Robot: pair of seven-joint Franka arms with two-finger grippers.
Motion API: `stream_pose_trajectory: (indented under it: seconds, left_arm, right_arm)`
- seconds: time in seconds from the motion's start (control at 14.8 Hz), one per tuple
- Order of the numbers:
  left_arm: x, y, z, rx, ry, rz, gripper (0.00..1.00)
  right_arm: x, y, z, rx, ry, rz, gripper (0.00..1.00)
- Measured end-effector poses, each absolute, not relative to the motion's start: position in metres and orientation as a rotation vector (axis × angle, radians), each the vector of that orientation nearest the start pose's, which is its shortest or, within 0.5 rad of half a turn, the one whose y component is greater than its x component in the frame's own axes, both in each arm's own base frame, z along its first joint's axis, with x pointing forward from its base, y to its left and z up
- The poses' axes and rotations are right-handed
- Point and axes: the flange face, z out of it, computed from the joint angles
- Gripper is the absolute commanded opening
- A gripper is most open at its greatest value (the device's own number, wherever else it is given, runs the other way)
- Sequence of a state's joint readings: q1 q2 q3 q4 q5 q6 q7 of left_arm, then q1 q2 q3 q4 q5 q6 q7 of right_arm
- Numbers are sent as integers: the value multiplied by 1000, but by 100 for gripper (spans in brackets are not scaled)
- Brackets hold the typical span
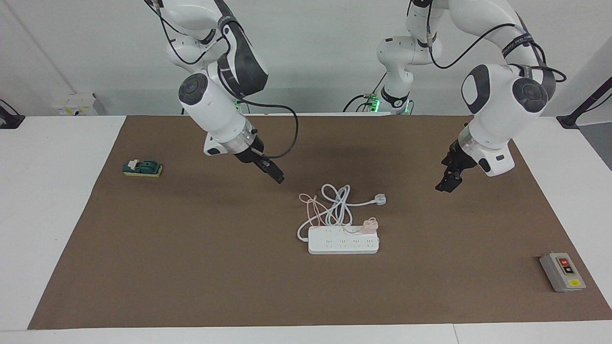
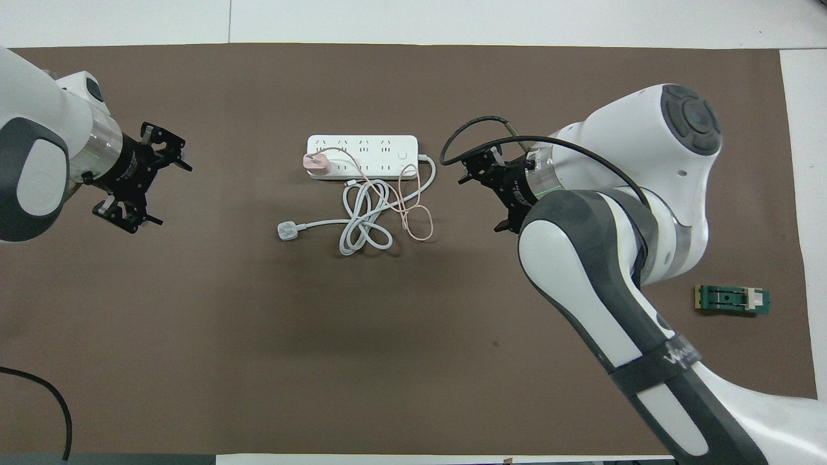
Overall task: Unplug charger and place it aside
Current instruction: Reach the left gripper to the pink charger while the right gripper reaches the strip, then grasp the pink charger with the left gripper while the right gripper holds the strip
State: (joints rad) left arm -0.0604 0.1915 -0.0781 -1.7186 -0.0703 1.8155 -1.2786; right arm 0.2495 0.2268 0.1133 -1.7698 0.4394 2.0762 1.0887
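The pink charger (image 1: 369,224) sits plugged into the white power strip (image 1: 343,240), at its end toward my left arm. My left gripper (image 1: 447,183) and right gripper (image 1: 276,176) hang above the mat, holding nothing. Both are fully open; the left looks better placed.

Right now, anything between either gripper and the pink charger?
Nothing from the left gripper; from the right, the power strip and its cables. The charger sits plugged into the power strip; left gripper and right gripper hang above bare mat. The coiled cables lie on the robots' side.
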Motion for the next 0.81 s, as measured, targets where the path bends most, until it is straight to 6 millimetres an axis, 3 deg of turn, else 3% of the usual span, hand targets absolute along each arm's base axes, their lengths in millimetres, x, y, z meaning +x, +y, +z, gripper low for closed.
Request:
stream_pose_trajectory:
  seconds: [0.2,0.34,0.61,0.81]
  left_arm:
    - [604,-112,442,-2451,-2069,190,100]
    - [609,-129,430,-2383,-2191,183,100]
    - [623,-173,400,-2290,-2298,191,100]
    - [627,-199,374,-2279,-2304,197,100]
  right_arm:
    - [623,270,424,-2274,1446,424,100]
    - [646,290,396,-2181,1533,504,100]
    - [668,320,342,-2012,1672,608,100]
    - [687,331,309,-1932,1748,664,100]
